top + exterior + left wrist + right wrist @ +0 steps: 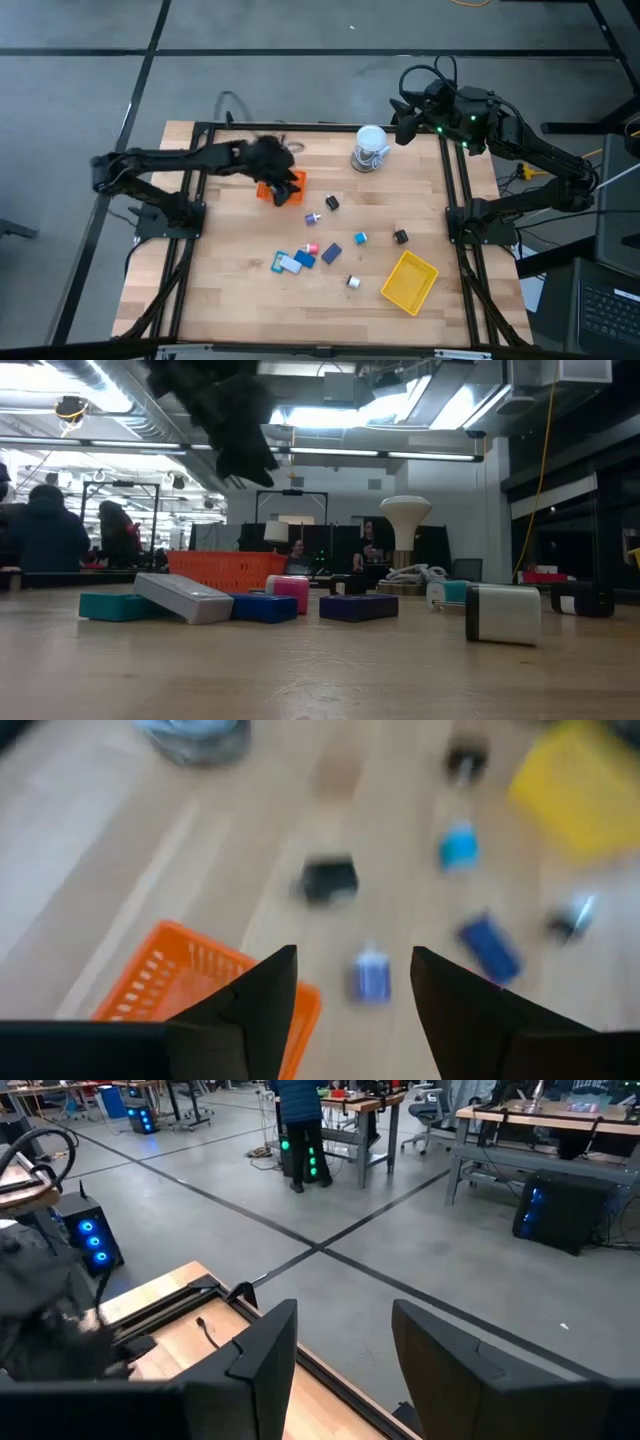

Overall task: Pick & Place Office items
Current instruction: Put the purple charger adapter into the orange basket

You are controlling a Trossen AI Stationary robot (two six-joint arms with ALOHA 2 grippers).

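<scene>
The office items lie scattered on the wooden table: a purple-blue piece (311, 217), a black block (332, 203), a light blue piece (360, 238), a pink one (312, 247), a navy block (331, 254) and a light blue and white cluster (290, 262). My left gripper (285, 190) hovers open, above the orange mesh tray (270, 188), which stands on the table. In the left wrist view the open fingers (355, 955) frame the purple-blue piece (372, 975) far below. My right gripper (400, 125) waits open, high over the table's far right edge.
A yellow mesh tray (410, 281) lies near the right front. A white-and-grey lamp (370, 148) stands by the far edge. Another black piece (400, 237) and a small white one (353, 282) lie near the yellow tray. Black rails frame the table. People stand in the room behind.
</scene>
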